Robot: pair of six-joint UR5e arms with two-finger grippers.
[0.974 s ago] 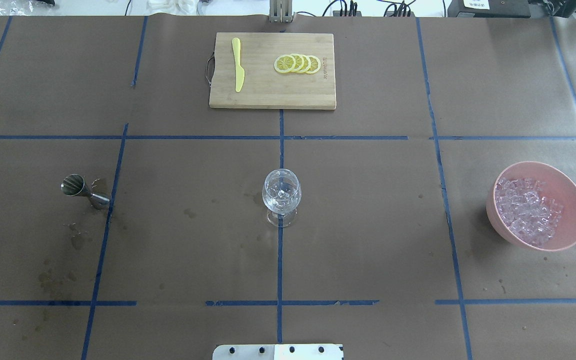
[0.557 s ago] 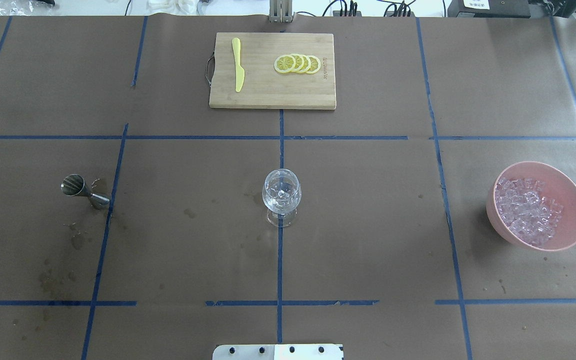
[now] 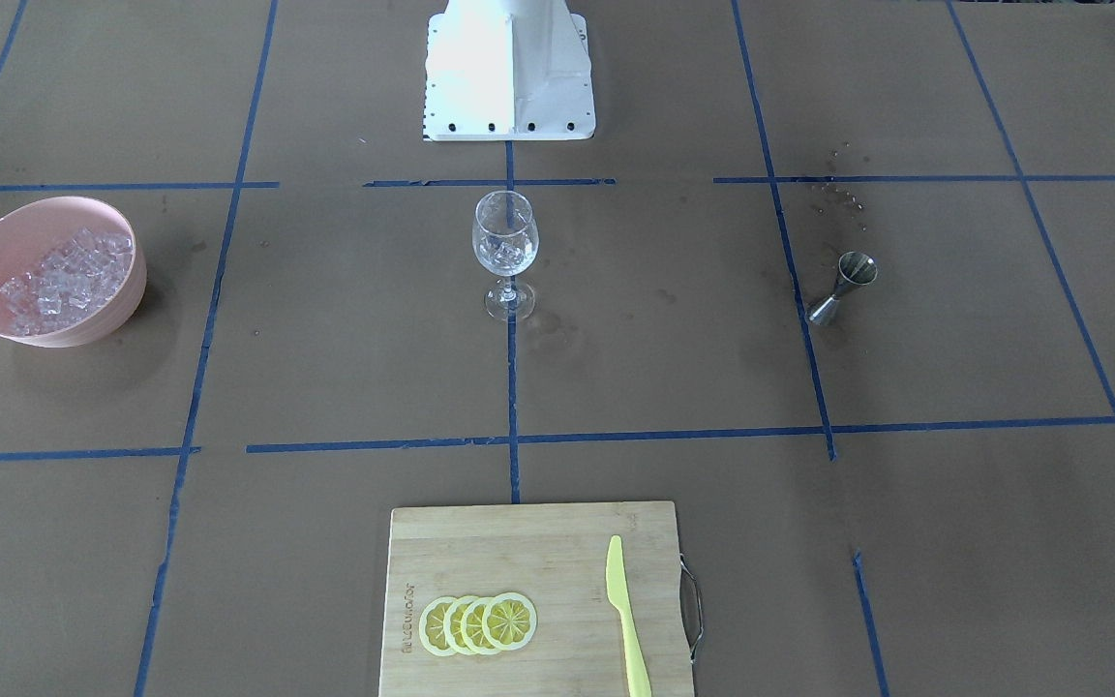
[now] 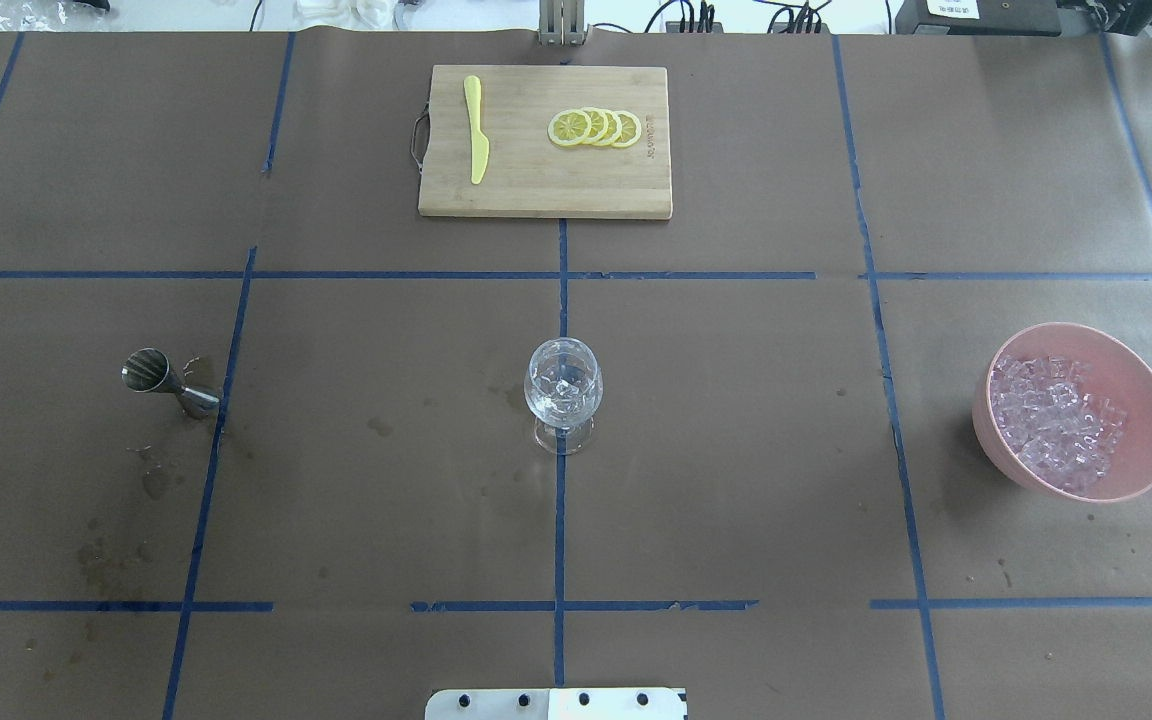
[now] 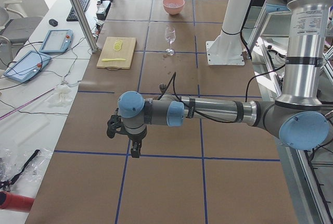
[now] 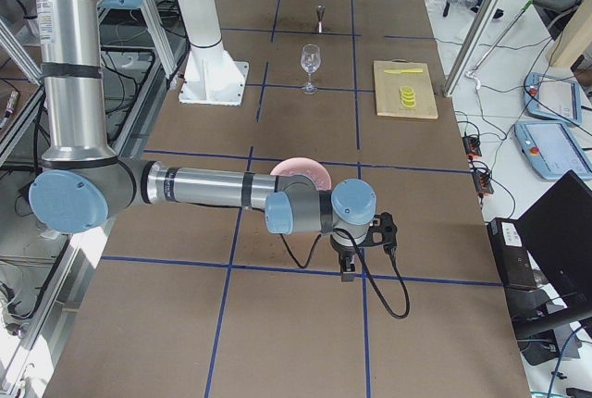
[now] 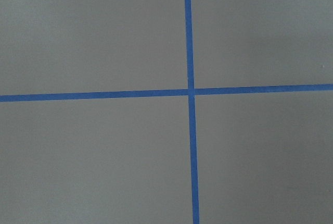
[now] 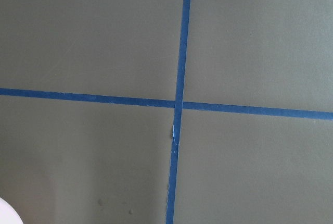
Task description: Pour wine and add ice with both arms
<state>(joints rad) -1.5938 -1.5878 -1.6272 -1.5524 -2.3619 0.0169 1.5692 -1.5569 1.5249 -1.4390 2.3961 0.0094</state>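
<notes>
Ice (image 4: 1056,420), likely slick and light, at 3 o'clock of glass (image 4: 563,385): pinch 1 cube across flats. Cannot tell spread of left gripper (image 5: 135,149), right gripper (image 6: 347,269).

Cutting board (image 4: 536,190): an engraved brand word runs along its right edge, too small to read.
Left arm (image 5: 304,41): a printed label on its upright tube, unreadable.
Legible text: none.

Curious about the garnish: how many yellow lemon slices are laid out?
4. The round yellow lemon slices lie in one overlapping row on the bamboo cutting board, right of the yellow plastic knife in the overhead view. None appears hidden.
</notes>
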